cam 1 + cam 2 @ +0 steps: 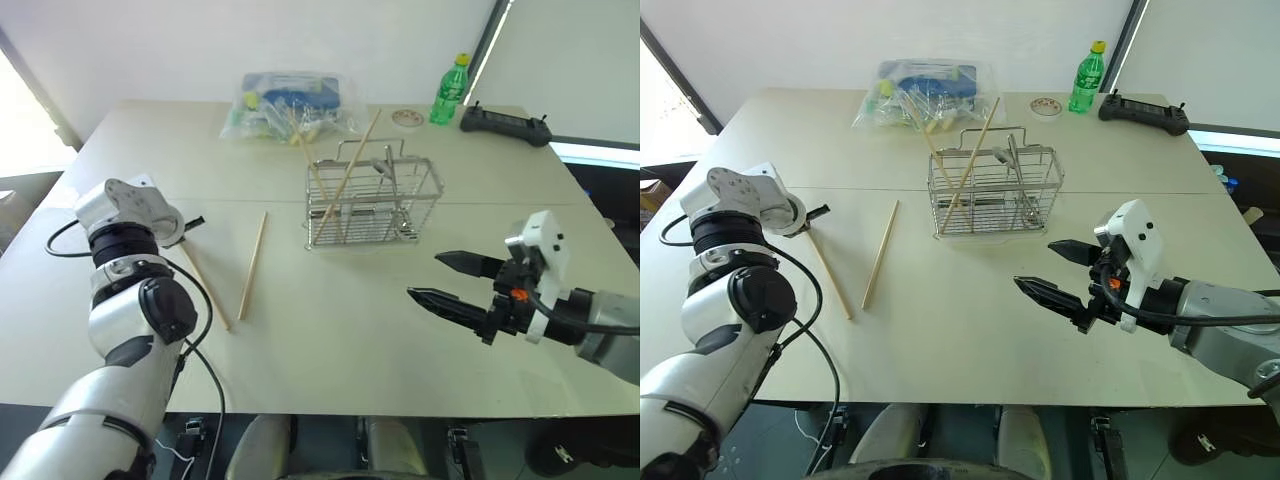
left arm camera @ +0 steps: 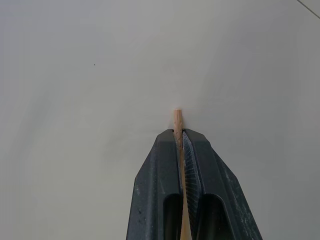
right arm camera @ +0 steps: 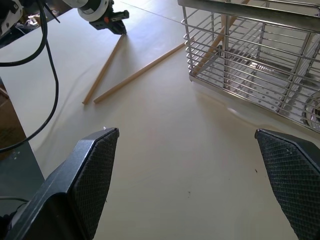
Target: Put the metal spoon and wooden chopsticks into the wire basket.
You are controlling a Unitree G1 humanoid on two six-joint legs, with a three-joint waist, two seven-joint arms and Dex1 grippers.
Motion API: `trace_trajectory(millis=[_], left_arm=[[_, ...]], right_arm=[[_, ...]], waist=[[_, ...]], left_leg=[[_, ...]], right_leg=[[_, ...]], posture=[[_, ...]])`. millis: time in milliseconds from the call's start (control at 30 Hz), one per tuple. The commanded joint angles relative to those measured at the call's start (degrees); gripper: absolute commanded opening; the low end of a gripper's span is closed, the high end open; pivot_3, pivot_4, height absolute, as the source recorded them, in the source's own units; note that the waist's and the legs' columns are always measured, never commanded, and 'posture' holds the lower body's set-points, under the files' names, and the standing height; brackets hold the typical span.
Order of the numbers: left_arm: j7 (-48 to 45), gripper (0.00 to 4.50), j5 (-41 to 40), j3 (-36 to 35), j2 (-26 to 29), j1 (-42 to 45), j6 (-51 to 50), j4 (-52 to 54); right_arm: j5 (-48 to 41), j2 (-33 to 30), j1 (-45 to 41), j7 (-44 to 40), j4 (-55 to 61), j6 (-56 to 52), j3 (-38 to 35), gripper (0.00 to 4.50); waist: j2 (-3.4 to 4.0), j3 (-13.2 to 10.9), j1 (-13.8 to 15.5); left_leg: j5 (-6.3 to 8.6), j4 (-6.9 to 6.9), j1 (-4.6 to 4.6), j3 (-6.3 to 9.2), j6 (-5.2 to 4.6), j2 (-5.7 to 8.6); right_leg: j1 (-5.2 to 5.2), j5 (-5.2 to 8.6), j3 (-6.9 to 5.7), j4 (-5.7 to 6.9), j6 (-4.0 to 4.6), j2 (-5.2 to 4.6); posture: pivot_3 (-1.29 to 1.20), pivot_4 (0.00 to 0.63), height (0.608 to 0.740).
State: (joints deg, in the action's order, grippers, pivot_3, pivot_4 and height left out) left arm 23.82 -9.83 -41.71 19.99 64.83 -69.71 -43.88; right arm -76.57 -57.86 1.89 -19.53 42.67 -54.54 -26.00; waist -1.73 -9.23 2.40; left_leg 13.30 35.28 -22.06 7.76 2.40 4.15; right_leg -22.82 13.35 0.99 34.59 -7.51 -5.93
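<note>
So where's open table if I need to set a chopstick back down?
Bare table lies between the loose chopstick and the right gripper, in front of the wire basket. The far edge is crowded: plastic bag, green bottle, controller.

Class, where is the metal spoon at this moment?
In the head views the spoon stands inside the wire basket, toward its right side, beside two leaning chopsticks and in front of the plastic bag.
</note>
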Motion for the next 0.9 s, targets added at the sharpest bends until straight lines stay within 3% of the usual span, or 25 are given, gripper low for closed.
trace_trajectory(millis=[33, 300, 400, 667, 900], left_arm=[[-4.64, 0.06, -3.51, 1.01, 0.32, 3.45, 4.71, -0.46], [-28.35, 0.06, -5.96, 9.49, 6.57, 12.91, 35.29, -1.27], [-37.61, 0.06, -10.09, 9.5, 7.86, 17.24, 43.29, -0.18], [-48.55, 0.06, -22.47, 11.79, 2.26, 22.34, 39.89, 9.91], [-54.72, 0.06, -24.22, 20.91, -4.36, 18.32, 38.25, 20.05]], right_arm=[[-0.13, -0.65, -0.09, -0.27, 0.65, 1.22, -2.22, 4.5], [-2.11, 0.21, -1.59, 2.51, 0.08, 1.35, -1.04, 4.5], [-2.46, 0.65, -1.05, 3.6, 0.79, 1.56, -0.81, 4.5], [-3.12, 2.35, 0.78, 7.22, 2.77, 2.78, -0.74, 4.5], [-3.44, 4.07, 3.59, 10.97, 5.19, 5.19, -1.57, 4.5]], waist=[[-0.06, -0.03, -0.08], [-0.14, -0.08, -0.45], [-0.12, -0.07, -0.28], [-0.15, -0.08, -0.18], [-0.09, -0.07, -0.32]], left_leg=[[0.0, 0.0, -0.03, 0.0, 0.0, 0.0], [0.0, -0.12, -0.37, -0.16, 0.0, -0.01], [0.02, -0.17, -0.36, -0.19, -0.04, -0.04], [0.04, 0.0, -0.39, -0.12, -0.1, -0.03], [0.03, 0.01, -0.27, -0.13, -0.1, -0.04]], right_leg=[[-0.01, 0.0, -0.01, -0.03, -0.01, 0.0], [-0.35, -0.16, 0.03, -0.34, 0.02, 0.02], [-0.38, -0.16, 0.06, -0.37, 0.03, 0.01], [-0.2, -0.19, 0.05, -0.45, -0.05, -0.07], [-0.12, -0.2, 0.05, -0.38, -0.05, 0.04]], posture=[[0.0, 0.15, 0.726], [0.0, 0.15, 0.726], [0.0, 0.15, 0.726], [0.0, 0.15, 0.726], [0.0, 0.15, 0.726]])
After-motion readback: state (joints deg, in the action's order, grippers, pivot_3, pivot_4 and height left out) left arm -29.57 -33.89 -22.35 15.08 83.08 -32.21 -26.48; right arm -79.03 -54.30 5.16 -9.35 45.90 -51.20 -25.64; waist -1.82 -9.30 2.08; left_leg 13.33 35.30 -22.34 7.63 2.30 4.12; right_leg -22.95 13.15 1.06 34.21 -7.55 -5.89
